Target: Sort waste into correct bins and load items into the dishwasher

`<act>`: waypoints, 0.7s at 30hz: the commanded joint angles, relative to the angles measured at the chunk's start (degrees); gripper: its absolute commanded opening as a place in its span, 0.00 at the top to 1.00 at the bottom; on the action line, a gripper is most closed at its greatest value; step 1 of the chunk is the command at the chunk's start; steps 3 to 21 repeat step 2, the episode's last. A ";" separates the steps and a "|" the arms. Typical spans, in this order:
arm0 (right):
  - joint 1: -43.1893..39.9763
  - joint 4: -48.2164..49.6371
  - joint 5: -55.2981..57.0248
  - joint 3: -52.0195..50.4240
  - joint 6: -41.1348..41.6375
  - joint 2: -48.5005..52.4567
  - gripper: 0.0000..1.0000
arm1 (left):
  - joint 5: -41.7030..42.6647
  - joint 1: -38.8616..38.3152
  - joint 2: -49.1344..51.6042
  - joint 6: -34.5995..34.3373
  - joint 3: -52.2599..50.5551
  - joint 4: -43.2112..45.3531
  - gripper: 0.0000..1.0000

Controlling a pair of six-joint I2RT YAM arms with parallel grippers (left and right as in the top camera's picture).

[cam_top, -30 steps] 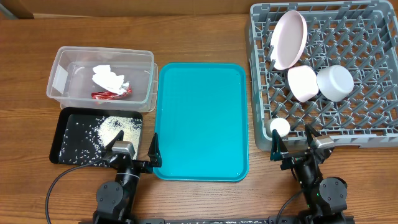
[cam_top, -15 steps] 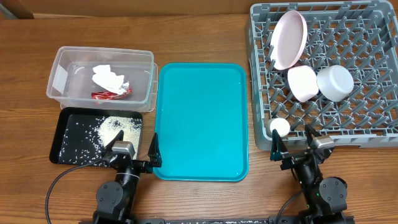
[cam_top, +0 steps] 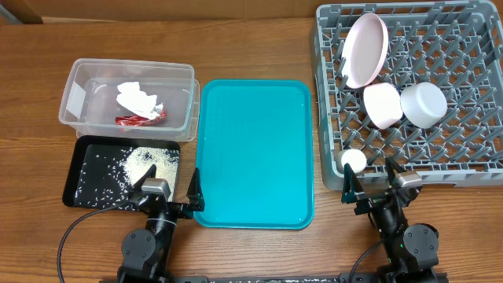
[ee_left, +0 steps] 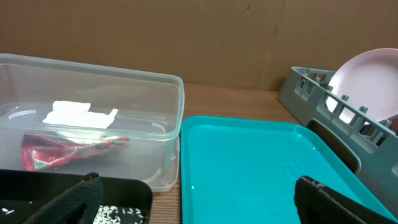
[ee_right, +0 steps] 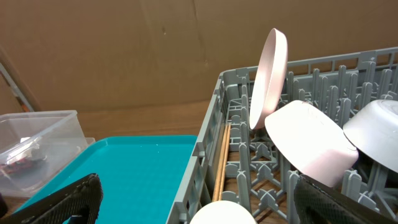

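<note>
The red-and-white wrapper (cam_top: 141,119) and white tissue (cam_top: 135,98) lie in the clear tub (cam_top: 75,77); both show in the left wrist view, wrapper (ee_left: 68,151), tissue (ee_left: 78,114). Rice grains (cam_top: 145,161) lie in the black tray (cam_top: 86,146). The grey rack (cam_top: 487,174) holds a plate (cam_top: 363,50), two bowls (cam_top: 382,105) (cam_top: 424,104), a small cup (cam_top: 354,160) and chopsticks (ee_right: 221,158). My left gripper (cam_top: 167,192) is open and empty at the front edge between black tray and teal tray. My right gripper (cam_top: 376,189) is open and empty at the rack's front edge.
A large teal tray (cam_top: 253,153) lies between the bins and the rack, with nothing on it. A brown cardboard wall stands behind the table in both wrist views. Bare wooden tabletop runs along the front and back edges.
</note>
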 commanded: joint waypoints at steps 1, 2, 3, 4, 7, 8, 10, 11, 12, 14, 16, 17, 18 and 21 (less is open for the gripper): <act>-0.22 0.33 0.11 -0.59 0.00 -0.63 0.00 | 0.22 0.20 -0.52 -0.22 -0.22 0.13 0.00; -0.22 0.33 0.11 -0.59 0.00 -0.63 0.00 | 0.22 0.20 -0.52 -0.22 -0.22 0.13 0.00; -0.22 0.33 0.11 -0.59 0.00 -0.63 0.00 | 0.22 0.20 -0.52 -0.22 -0.22 0.13 0.00; -0.22 0.33 0.11 -0.59 0.00 -0.63 0.00 | 0.22 0.20 -0.52 -0.22 -0.22 0.13 0.00; -0.22 0.33 0.11 -0.59 0.00 -0.63 0.00 | 0.22 0.20 -0.52 -0.22 -0.22 0.13 0.00; -0.22 0.33 0.11 -0.59 0.00 -0.63 0.00 | 0.22 0.20 -0.52 -0.22 -0.22 0.13 0.00; -0.22 0.33 0.11 -0.59 0.00 -0.63 0.00 | 0.22 0.20 -0.52 -0.22 -0.22 0.13 0.00; -0.22 0.33 0.11 -0.59 0.00 -0.63 0.00 | 0.22 0.20 -0.52 -0.22 -0.22 0.13 0.00; -0.22 0.33 0.11 -0.59 0.00 -0.63 0.00 | 0.22 0.20 -0.52 -0.22 -0.22 0.13 0.00; -0.22 0.33 0.11 -0.59 0.00 -0.63 0.00 | 0.22 0.20 -0.52 -0.22 -0.22 0.13 0.00; -0.22 0.33 0.11 -0.59 0.00 -0.63 0.00 | 0.22 0.20 -0.52 -0.22 -0.22 0.13 0.00; -0.22 0.33 0.11 -0.59 0.00 -0.63 0.00 | 0.22 0.20 -0.52 -0.22 -0.22 0.13 0.00; -0.22 0.33 0.11 -0.59 0.00 -0.63 0.00 | 0.22 0.20 -0.52 -0.22 -0.22 0.13 0.00; -0.22 0.33 0.11 -0.59 0.00 -0.63 0.00 | 0.22 0.20 -0.52 -0.22 -0.22 0.13 0.00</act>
